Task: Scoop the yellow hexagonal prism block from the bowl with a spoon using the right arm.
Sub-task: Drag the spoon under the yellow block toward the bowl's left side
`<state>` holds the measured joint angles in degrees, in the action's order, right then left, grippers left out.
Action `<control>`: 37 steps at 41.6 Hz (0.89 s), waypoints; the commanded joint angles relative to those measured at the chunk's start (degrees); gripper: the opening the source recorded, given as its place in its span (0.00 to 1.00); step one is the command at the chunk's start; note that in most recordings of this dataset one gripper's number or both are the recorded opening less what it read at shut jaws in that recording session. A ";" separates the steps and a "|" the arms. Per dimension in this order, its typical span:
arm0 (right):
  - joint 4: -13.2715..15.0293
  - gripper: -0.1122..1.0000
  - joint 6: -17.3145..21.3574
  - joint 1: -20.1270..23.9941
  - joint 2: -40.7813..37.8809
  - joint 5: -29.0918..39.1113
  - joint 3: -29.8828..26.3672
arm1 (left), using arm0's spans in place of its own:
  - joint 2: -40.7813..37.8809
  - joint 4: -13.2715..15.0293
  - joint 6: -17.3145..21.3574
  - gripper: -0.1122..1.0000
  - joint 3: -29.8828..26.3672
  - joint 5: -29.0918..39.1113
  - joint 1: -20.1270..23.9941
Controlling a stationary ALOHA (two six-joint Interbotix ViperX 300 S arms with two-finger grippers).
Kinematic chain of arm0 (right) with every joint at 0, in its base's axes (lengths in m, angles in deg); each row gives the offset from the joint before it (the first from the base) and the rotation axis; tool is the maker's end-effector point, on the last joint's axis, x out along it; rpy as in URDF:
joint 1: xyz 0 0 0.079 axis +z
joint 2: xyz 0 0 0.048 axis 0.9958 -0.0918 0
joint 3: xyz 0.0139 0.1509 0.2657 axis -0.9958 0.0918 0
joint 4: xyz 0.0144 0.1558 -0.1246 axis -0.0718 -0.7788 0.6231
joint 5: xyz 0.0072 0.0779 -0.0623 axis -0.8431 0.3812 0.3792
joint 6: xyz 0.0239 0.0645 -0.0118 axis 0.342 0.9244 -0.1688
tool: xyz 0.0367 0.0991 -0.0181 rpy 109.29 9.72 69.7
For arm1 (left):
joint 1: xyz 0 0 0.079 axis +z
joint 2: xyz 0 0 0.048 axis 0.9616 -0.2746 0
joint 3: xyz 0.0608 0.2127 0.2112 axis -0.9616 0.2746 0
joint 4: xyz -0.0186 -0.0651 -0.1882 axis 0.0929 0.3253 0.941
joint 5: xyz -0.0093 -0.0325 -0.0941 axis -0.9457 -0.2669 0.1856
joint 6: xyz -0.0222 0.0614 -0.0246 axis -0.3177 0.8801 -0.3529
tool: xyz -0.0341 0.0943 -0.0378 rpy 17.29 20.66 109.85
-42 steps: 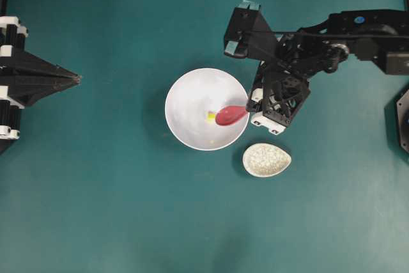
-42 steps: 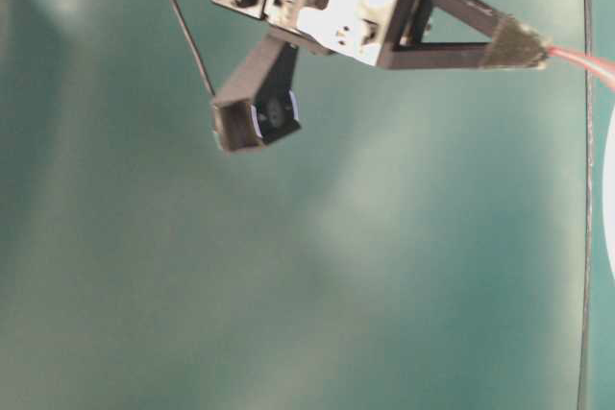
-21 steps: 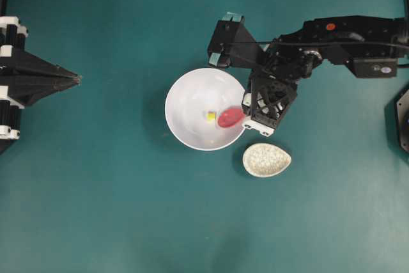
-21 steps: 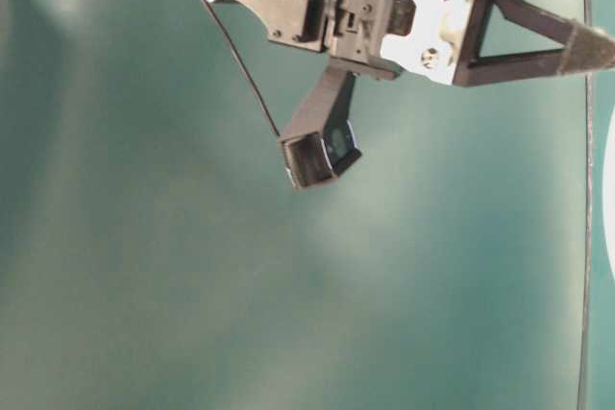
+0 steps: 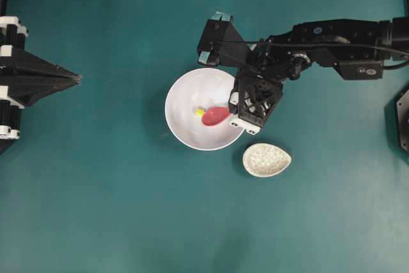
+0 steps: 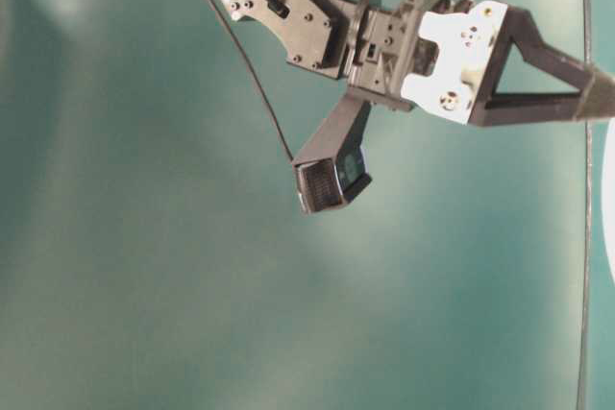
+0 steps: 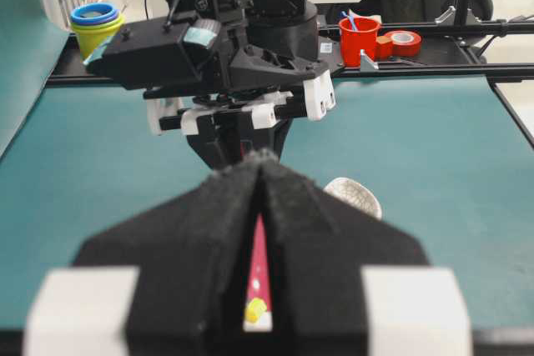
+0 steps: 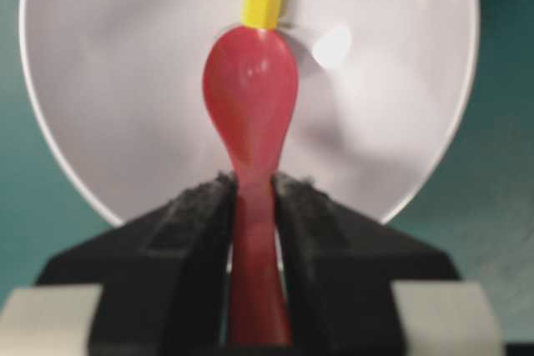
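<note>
looking down your right wrist camera, you see the right gripper (image 8: pixel 253 198) with its fingers (image 8: pixel 197 231) clamped on the handle of the spoon (image 8: pixel 250 97). the glossy pink-red head reaches out over the inside of the bowl (image 8: pixel 108 122), and the yellow hexagonal prism block (image 8: pixel 264 5) sits touching the spoon's far tip, on the bowl floor. from overhead, your right arm (image 5: pixel 332 39) comes in from the desk's right edge to the bowl's right rim. the small speckled dish (image 5: pixel 266 160) lies just beside the bowl. at the desk's left edge your left gripper (image 5: pixel 75 78) rests with its fingers pressed together, well apart from the bowl.
</note>
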<state>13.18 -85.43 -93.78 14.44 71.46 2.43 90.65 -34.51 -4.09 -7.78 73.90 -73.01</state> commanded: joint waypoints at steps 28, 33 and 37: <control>2.64 0.30 0.26 0.79 0.70 -7.73 -1.05 | -0.53 -0.09 0.18 0.10 -1.32 -0.26 0.00; 2.46 0.30 0.26 1.67 0.70 -8.00 -1.05 | -0.53 -0.18 0.18 0.10 -1.32 -0.26 0.09; 2.37 0.30 0.26 2.11 0.70 -8.00 -1.14 | -0.53 -0.09 0.18 0.10 -1.32 -0.26 0.09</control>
<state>15.73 -85.08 -91.94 14.17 63.90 2.43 90.57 -34.51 -4.00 -7.78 73.90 -73.01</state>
